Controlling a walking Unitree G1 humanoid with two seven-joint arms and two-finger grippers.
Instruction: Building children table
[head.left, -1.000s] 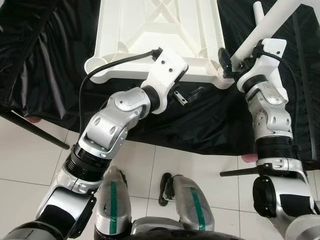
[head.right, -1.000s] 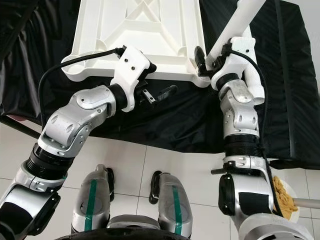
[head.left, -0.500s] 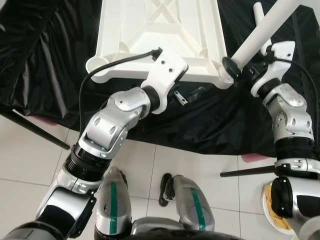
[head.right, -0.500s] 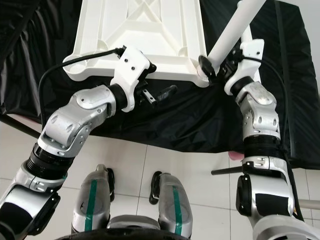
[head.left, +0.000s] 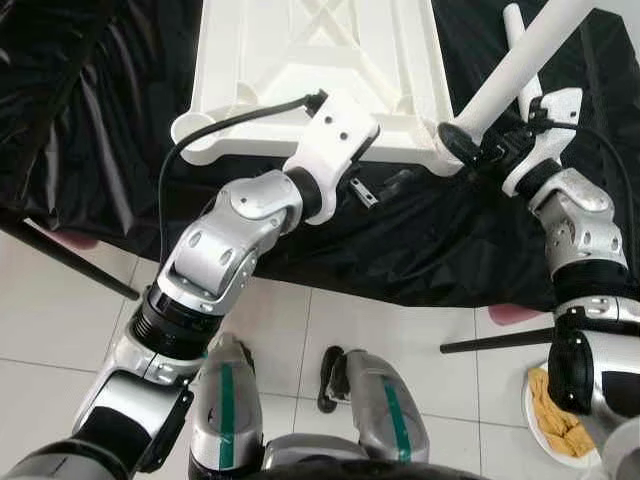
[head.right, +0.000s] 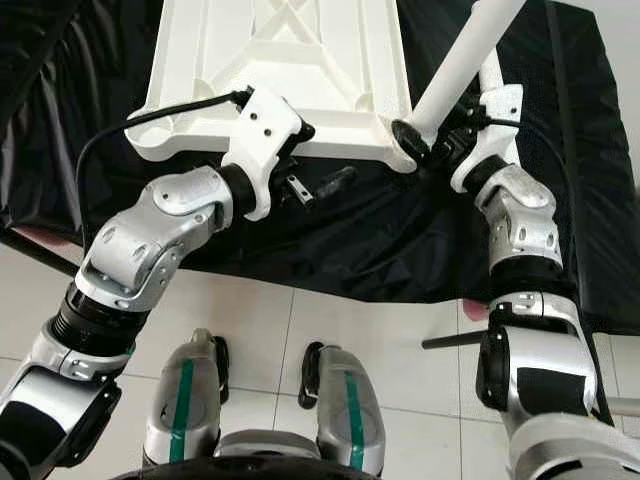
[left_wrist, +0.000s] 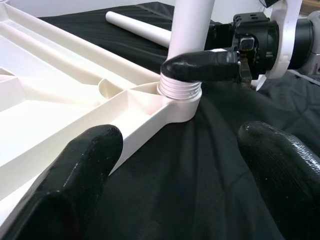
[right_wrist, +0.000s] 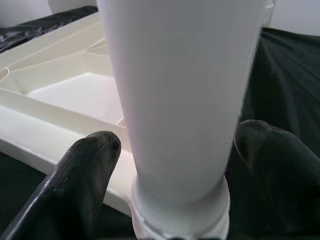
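Beside upturned tabletop (head.left: 320, 70), spare leg (left_wrist: 140, 29)

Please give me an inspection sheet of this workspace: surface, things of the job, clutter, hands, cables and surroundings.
Surface: black cloth spread under the work.
Job's things: white tabletop lying upside down; white table leg standing tilted in its near right corner socket, threads showing; a second leg lying loose on the cloth.
Clutter: basin with yellowish cloth on the floor.
Hands: right hand fingers on either side of the leg's base; left hand open, low beside the tabletop's near edge.
Cables: black cable looping from the left wrist.
Surroundings: white floor tiles; thin black rods at both sides.
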